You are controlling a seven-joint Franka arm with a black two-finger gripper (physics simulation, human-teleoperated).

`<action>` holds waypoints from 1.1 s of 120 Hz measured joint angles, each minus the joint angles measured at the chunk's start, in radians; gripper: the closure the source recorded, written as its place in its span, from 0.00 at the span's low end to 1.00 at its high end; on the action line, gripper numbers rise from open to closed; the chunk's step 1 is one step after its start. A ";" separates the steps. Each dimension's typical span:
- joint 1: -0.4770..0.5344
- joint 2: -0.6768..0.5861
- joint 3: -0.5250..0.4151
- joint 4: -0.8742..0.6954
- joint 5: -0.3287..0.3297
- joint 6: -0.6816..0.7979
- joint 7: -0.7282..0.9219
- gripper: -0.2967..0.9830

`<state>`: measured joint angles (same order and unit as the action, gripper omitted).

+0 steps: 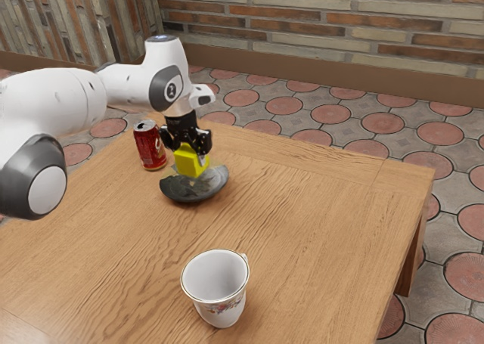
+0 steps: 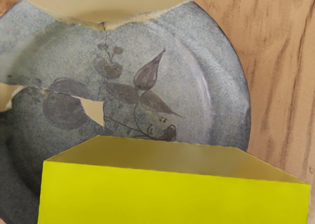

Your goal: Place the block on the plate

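My gripper (image 1: 189, 150): closed on one yellow block (image 1: 191, 163). Block: held over the plate (image 2: 224, 86). Done, I judge: grip and carry. Outstanding: I lower it, let go, back away.

The white arm (image 1: 60, 102) reaches in from the exterior view's left, wrist (image 1: 169, 83) bent, black tool (image 1: 190, 155) pointing down, fingers (image 1: 203, 157) parted in a grip.

Block (image 2: 172, 199) smooth, matt — plate (image 2: 189, 93) speckled ceramic, cup (image 1: 221, 312) glossy ceramic — table (image 1: 318, 230) grained wood.
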<state>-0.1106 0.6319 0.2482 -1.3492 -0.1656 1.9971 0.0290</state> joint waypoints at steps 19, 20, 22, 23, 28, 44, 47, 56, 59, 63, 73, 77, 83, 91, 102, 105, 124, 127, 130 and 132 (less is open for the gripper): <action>0.037 0.135 -0.003 0.141 -0.006 0.002 0.033 0.50; 0.038 0.143 -0.004 0.148 -0.006 0.003 0.034 0.50; 0.041 0.156 -0.004 0.159 -0.006 0.004 0.037 0.50; 0.042 0.162 -0.005 0.163 -0.007 0.006 0.038 0.50; 0.051 0.189 -0.007 0.178 -0.008 0.015 0.045 0.50; 0.061 0.229 -0.008 0.189 -0.013 0.045 0.064 0.46; 0.061 0.231 -0.007 0.190 -0.018 0.049 0.067 0.44; 0.061 0.232 -0.005 0.190 -0.030 0.057 0.078 0.38; 0.061 0.232 -0.005 0.191 -0.033 0.059 0.081 0.36; 0.061 0.229 -0.003 0.191 -0.036 0.062 0.085 0.34; 0.060 0.213 0.001 0.188 -0.041 0.067 0.094 0.31; 0.058 0.201 0.001 0.182 -0.042 0.068 0.098 0.30; 0.051 0.170 0.002 0.159 -0.045 0.069 0.102 0.28; 0.041 0.088 0.000 0.065 -0.045 0.069 0.110 0.27; 0.031 -0.016 -0.005 -0.052 -0.045 0.058 0.134 0.26; 0.026 -0.038 -0.006 -0.070 -0.044 0.047 0.142 0.25; -0.005 -0.186 -0.008 -0.099 -0.022 -0.093 0.230 0.24; -0.008 -0.208 -0.008 -0.104 -0.012 -0.115 0.249 0.24; -0.010 -0.230 -0.010 -0.112 -0.001 -0.134 0.268 0.24; -0.012 -0.245 -0.012 -0.117 0.008 -0.146 0.281 0.24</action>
<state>-0.1230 0.3872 0.2365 -1.4662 -0.1577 1.8512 0.3096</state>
